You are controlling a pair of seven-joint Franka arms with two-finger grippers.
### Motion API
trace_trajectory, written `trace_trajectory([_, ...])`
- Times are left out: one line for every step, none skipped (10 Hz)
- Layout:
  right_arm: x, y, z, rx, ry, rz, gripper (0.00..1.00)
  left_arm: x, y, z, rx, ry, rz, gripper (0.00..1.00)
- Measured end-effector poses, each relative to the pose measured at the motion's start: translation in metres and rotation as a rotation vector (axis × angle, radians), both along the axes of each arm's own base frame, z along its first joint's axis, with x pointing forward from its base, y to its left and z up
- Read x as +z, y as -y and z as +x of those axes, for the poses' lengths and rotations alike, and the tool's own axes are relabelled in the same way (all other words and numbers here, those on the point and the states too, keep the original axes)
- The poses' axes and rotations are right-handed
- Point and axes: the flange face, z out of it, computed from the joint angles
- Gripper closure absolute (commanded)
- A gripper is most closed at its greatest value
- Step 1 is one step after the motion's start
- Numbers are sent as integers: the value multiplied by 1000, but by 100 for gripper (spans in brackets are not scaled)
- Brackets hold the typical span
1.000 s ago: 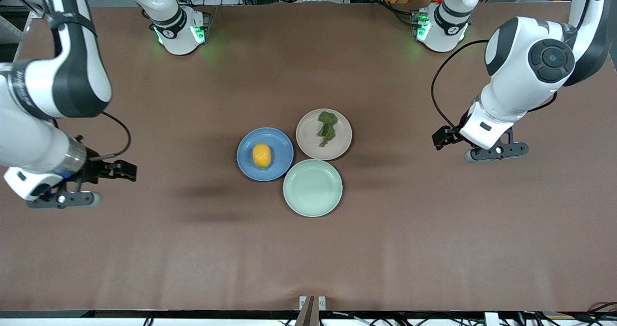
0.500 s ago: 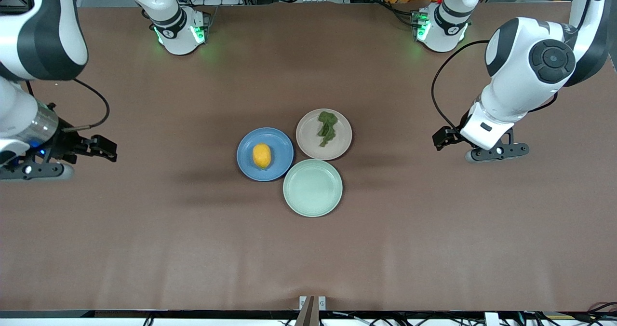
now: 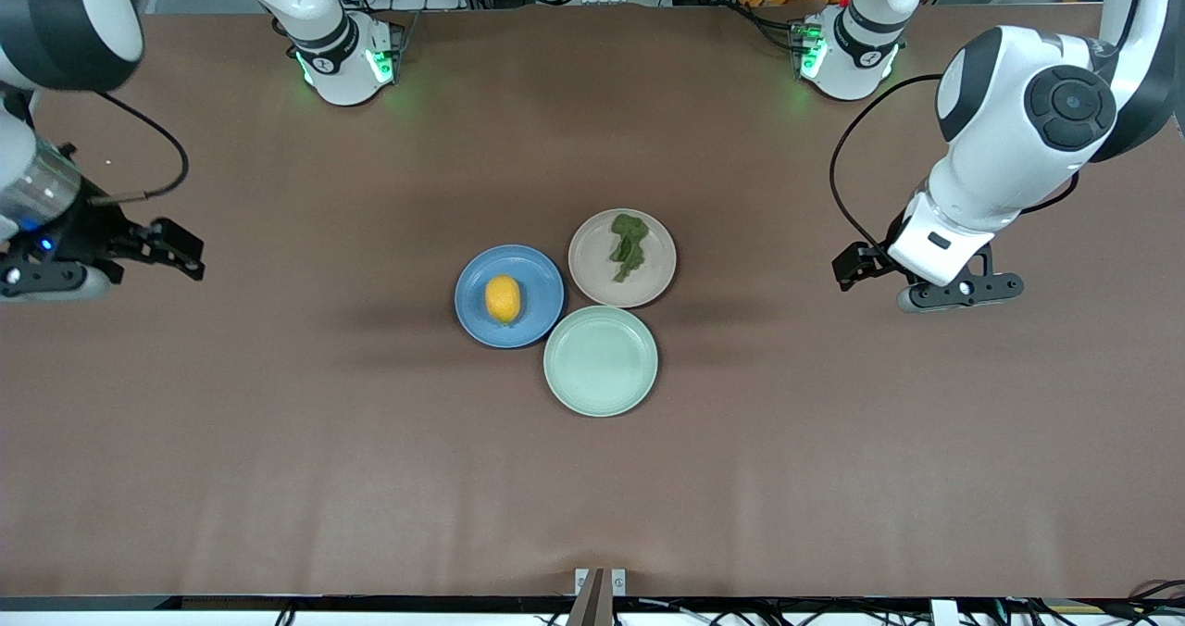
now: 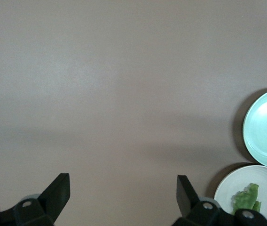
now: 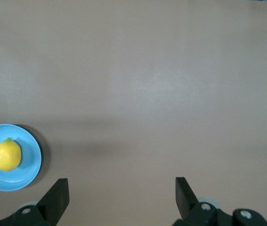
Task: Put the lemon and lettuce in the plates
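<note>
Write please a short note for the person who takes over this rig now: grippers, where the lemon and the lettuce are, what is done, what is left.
Left gripper: open, empty, over bare table toward the left arm's end.
Right gripper: open, empty, over bare table toward the right arm's end.
Lemon: lies in the blue plate.
Lettuce: lies in the beige-pink plate.
Mint-green plate: nothing in it, nearest the front camera, beside the other two.
Done: both items sit in plates.
Left: no placing appears to remain; probably only parking the arms.
</note>
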Motion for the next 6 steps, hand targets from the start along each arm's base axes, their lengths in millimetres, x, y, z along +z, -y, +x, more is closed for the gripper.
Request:
trace_trajectory([10, 4, -7, -7, 5, 0, 0, 7, 1, -1, -2, 8, -1, 0])
trace_trajectory([19, 6, -14, -9, 9, 1, 0, 17, 3, -1, -4, 18, -4, 0])
trace_trajectory([28, 8, -19, 0, 20, 0, 0, 27, 6, -1, -9, 22, -4, 0])
trace_trajectory([35, 10, -22, 17, 32, -1, 0, 34, 10, -2, -17, 24, -5, 0])
trace_trajectory([39, 10, -25, 25, 38, -2, 0, 38, 13, -3, -23, 27, -6, 0])
trace_trajectory([40, 9, -26, 27, 34, -2, 0, 42, 15, -2, -25, 31, -8, 0])
